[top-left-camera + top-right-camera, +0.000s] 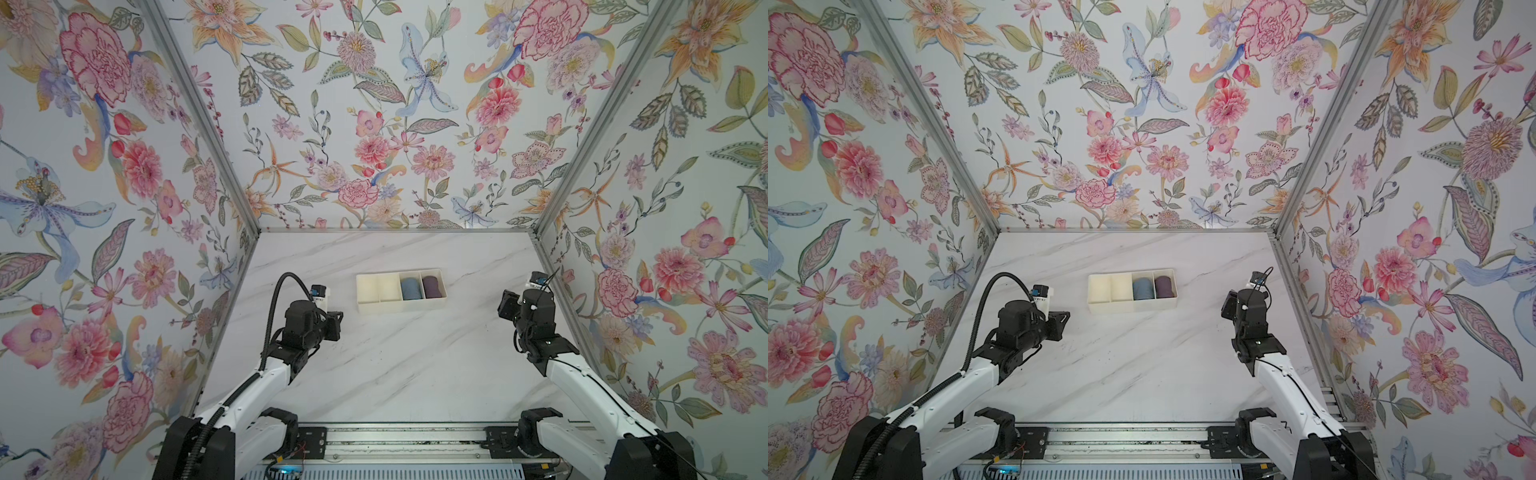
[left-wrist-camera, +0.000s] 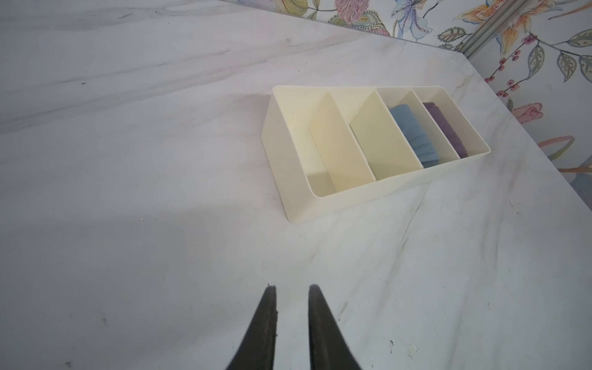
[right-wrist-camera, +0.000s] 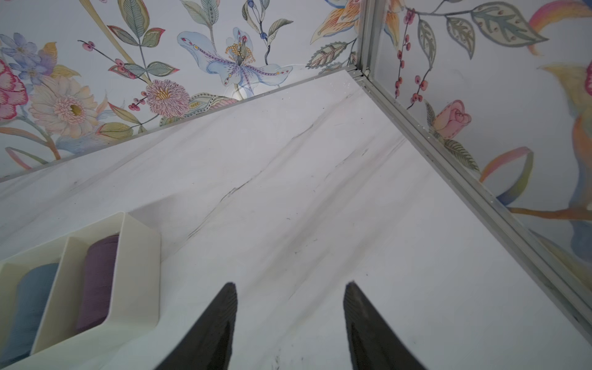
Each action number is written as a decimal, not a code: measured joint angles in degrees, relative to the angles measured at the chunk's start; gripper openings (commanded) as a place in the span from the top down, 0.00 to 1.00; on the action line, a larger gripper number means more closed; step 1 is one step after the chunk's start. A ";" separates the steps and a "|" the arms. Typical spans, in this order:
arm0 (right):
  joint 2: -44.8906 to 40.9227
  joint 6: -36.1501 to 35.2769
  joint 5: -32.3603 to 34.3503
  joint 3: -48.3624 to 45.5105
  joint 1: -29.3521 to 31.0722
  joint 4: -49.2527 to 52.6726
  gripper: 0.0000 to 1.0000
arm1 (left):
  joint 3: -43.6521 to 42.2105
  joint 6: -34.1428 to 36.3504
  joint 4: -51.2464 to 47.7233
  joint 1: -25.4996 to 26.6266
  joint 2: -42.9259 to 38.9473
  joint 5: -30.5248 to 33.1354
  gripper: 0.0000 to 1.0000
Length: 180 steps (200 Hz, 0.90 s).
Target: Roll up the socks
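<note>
Floral wallpaper (image 1: pixel 374 124) covers the walls around a white marble-look tabletop (image 1: pixel 395 365). In the left wrist view, the left end effector (image 2: pixel 293 288) shows its two dark fingers with only a narrow gap between them, nothing in it, over bare tabletop. In the right wrist view, the right end effector (image 3: pixel 290 285) has its fingers spread wide and holds nothing. The socks (image 1: pixel 410 288), rolled into a blue-grey bundle, lie in the third compartment from the left of a cream organiser tray (image 1: pixel 399 307), with a dark purple bundle (image 1: pixel 432 286) in the next compartment. Both end effectors are well apart from the tray.
</note>
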<state>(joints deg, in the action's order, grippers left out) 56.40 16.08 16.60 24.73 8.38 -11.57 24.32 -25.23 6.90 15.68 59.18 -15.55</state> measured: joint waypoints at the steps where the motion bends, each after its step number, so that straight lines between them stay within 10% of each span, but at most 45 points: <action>1: -0.09 -0.24 0.11 -0.66 -0.07 -0.81 0.43 | -0.11 -0.02 0.07 0.00 -0.11 0.11 0.76; 69: 9.03 -9.35 2.56 -6.75 -5.73 -22.88 0.43 | -2.89 -0.02 2.47 -0.26 -6.16 8.02 0.64; 132: 25.11 -11.76 -2.38 -7.82 -8.24 -40.09 0.42 | -5.60 2.01 8.37 -0.33 -12.07 19.23 0.35; 154: 28.89 -13.09 -3.45 -8.07 -7.41 -44.48 0.40 | -5.60 4.50 10.56 -0.31 -12.76 24.68 0.11; 169: 31.50 -14.19 -3.74 -8.44 -6.38 -48.13 0.30 | -5.62 5.97 12.13 -0.33 -13.00 29.05 0.01; 175: 31.76 -14.25 -3.72 -8.52 -6.03 -48.17 0.02 | -5.84 6.97 13.25 -0.37 -13.07 30.88 0.01; 180: 31.82 -14.53 -3.74 -8.57 -5.75 -48.35 0.01 | -6.21 7.61 14.62 -0.44 -13.11 32.46 0.01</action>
<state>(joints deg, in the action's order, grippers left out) 88.23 1.54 12.86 16.16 2.63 -59.92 18.11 -17.63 21.52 15.25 46.06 16.91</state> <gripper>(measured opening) 0.705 0.987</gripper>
